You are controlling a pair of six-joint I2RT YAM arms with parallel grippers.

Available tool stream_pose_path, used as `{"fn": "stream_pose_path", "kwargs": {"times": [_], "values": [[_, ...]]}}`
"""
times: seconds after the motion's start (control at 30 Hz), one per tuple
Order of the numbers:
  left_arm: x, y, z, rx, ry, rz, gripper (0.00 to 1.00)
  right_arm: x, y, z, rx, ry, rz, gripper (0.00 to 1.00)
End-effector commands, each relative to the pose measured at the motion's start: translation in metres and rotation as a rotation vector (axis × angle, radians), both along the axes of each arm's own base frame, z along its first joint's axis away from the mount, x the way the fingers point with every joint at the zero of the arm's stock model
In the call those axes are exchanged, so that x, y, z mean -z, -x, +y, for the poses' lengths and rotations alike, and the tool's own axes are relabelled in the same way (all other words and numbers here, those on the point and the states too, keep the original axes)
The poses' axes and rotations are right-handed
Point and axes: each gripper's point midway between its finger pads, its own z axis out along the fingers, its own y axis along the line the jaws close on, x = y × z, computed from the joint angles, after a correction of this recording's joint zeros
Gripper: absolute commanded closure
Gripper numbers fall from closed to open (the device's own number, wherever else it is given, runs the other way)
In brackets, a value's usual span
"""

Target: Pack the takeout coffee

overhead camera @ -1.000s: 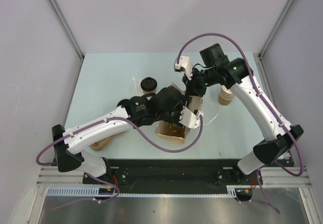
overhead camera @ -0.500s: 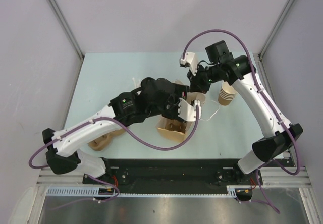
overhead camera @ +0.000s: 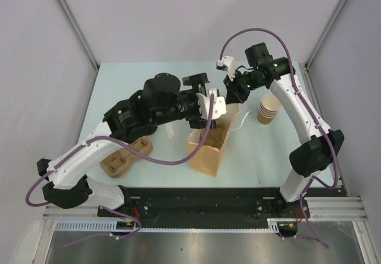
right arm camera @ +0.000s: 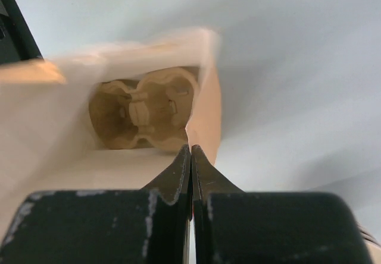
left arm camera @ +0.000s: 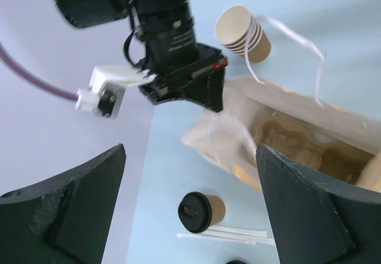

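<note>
The takeout coffee [left arm camera: 201, 210], a tan cup with a black lid, stands on the table and shows between my left gripper's wide-open fingers [left arm camera: 65, 210], well below them. In the top view my left arm hides it. My left gripper [overhead camera: 199, 94] is empty and hovers above the brown paper bag [overhead camera: 208, 148]. My right gripper [right arm camera: 190, 151] is shut on the bag's rim [right arm camera: 205, 115] and holds the mouth open; it also shows in the top view [overhead camera: 231, 94]. A pulp carrier tray [right arm camera: 143, 112] lies at the bottom of the bag.
A stack of lidless tan cups [overhead camera: 269, 109] stands at the right. A second pulp carrier tray [overhead camera: 125, 154] lies at the front left. Wrapped straws [left arm camera: 229, 235] lie beside the coffee. One of the bag's white handles [overhead camera: 241, 121] hangs loose at its right side.
My left arm has lifted away from the bag, above the coffee. The bag now stands open, and my right gripper has kept hold of its rim.
</note>
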Motion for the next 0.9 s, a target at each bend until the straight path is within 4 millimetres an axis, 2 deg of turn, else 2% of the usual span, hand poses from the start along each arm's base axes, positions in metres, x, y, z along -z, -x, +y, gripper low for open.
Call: {"fn": "stream_pose_path", "kwargs": {"times": [0.0, 0.17, 0.23, 0.33, 0.37, 0.43, 0.47, 0.53, 0.57, 0.63, 0.67, 0.77, 0.87], "values": [[-0.032, -0.001, 0.018, -0.038, 0.143, 0.073, 0.04, -0.02, 0.004, 0.003, -0.027, -0.034, -0.032, 1.0], [-0.048, -0.004, 0.042, -0.083, 0.238, 0.118, 0.04, -0.029, 0.014, -0.001, -0.026, -0.032, -0.035, 1.0], [-0.052, -0.007, 0.057, -0.113, 0.276, 0.147, 0.04, -0.035, 0.019, -0.001, -0.024, -0.039, -0.045, 1.0], [-0.045, -0.016, 0.077, -0.176, 0.295, 0.175, 0.04, -0.049, 0.029, -0.001, -0.028, -0.057, -0.078, 1.0], [-0.048, -0.019, 0.091, -0.209, 0.314, 0.164, 0.04, -0.056, 0.033, -0.001, -0.028, -0.065, -0.097, 1.0], [-0.041, -0.024, 0.101, -0.246, 0.327, 0.189, 0.03, -0.06, 0.039, 0.001, -0.023, -0.067, -0.108, 1.0], [-0.042, -0.03, 0.114, -0.284, 0.339, 0.19, 0.03, -0.062, 0.041, 0.001, -0.022, -0.067, -0.115, 1.0], [-0.034, -0.033, 0.123, -0.307, 0.356, 0.244, 0.03, -0.065, 0.05, 0.001, -0.024, -0.066, -0.136, 1.0], [-0.032, -0.039, 0.135, -0.348, 0.367, 0.249, 0.03, -0.066, 0.054, 0.001, -0.019, -0.07, -0.142, 1.0], [-0.019, -0.044, 0.141, -0.373, 0.359, 0.286, 0.02, -0.067, 0.06, -0.002, -0.002, -0.065, -0.171, 1.0], [-0.015, -0.05, 0.15, -0.404, 0.364, 0.296, 0.02, -0.068, 0.067, 0.002, -0.01, -0.066, -0.175, 1.0], [0.015, -0.064, 0.16, -0.472, 0.341, 0.363, 0.01, -0.068, 0.081, 0.007, -0.014, -0.055, -0.202, 1.0], [0.042, -0.083, 0.169, -0.56, 0.331, 0.435, 0.0, -0.07, 0.086, 0.008, 0.0, -0.043, -0.226, 1.0]]}}
